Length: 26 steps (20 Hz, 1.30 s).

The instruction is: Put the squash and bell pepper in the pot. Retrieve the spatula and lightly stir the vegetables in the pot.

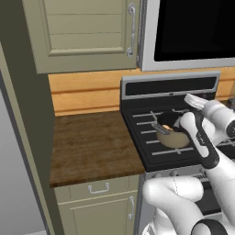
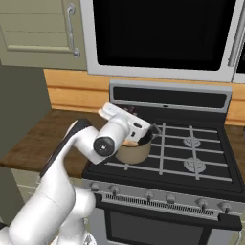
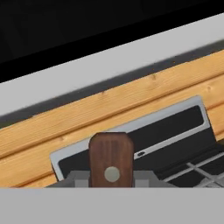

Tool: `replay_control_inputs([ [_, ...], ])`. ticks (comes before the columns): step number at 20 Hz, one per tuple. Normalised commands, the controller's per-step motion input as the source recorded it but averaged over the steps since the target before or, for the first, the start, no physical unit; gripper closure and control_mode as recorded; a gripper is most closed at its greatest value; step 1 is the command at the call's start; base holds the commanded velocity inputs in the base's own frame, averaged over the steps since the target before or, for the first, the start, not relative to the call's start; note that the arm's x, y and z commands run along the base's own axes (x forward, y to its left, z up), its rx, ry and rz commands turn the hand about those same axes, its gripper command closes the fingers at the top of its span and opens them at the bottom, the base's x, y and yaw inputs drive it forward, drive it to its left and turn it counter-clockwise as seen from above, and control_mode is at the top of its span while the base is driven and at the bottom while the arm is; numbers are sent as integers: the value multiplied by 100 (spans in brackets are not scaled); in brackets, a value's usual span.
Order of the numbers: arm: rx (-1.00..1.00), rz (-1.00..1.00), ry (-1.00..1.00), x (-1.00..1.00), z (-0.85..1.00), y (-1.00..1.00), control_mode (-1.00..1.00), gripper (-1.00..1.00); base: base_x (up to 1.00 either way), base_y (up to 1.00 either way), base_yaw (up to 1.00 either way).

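In the left base view the pot sits right of centre on the stove, the spatula hidden behind the arm, with no vegetables left on the counter. In the right base view the hand hovers at the pot's rim, centre frame; an orange-tan vegetable shows inside. In the hand view a brown handle end stands clamped between the fingers at bottom centre, so stirring seems the remaining step.
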Motion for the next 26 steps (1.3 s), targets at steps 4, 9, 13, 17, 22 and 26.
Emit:
replay_control_inputs([
  [4, 2, -12, -2, 4, -34, -26, -100, 100, 0, 0, 0],
  [9, 12, -11, 9, 4, -5, -15, -100, 100, 0, 0, 0],
  [13, 15, -10, 21, 29, 0, -2, -100, 100, 0, 0, 0],
  [17, 14, -6, 23, 36, 0, 0, -100, 100, 0, 0, 0],
  [22, 10, -3, 9, 28, -13, 0, -100, 100, 0, 0, 0],
  [26, 0, 0, 0, 7, -52, 0, -100, 100, 0, 0, 0],
])
